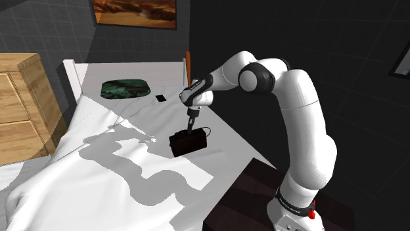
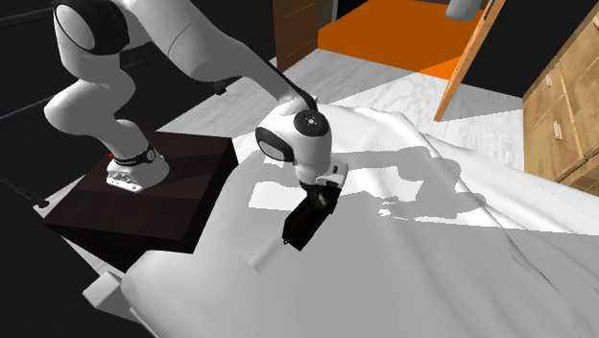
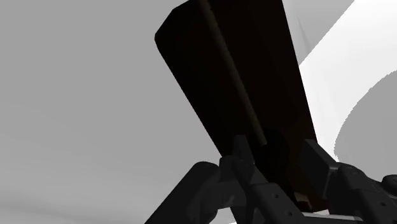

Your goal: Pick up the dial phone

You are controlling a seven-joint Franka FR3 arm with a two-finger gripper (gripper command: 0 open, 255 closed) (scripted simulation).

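The dial phone (image 1: 189, 142) is a black boxy thing over the white bed (image 1: 98, 170), near the bed's edge on the stand's side. My gripper (image 1: 191, 126) comes down on it from above and is shut on its upper edge. In the second exterior view the phone (image 2: 305, 223) hangs tilted under the gripper (image 2: 319, 200), close over the sheet; I cannot tell whether it still touches. In the wrist view the dark phone body (image 3: 242, 76) stretches away from the gripper (image 3: 277, 156), clasped between both black fingers (image 3: 236, 156).
A dark green pillow (image 1: 125, 87) and a small black flat object (image 1: 161, 98) lie at the head of the bed. A wooden dresser (image 1: 20, 105) stands beside the bed. The dark stand (image 2: 154, 187) adjoins the mattress. An orange floor patch (image 2: 394, 34) lies beyond.
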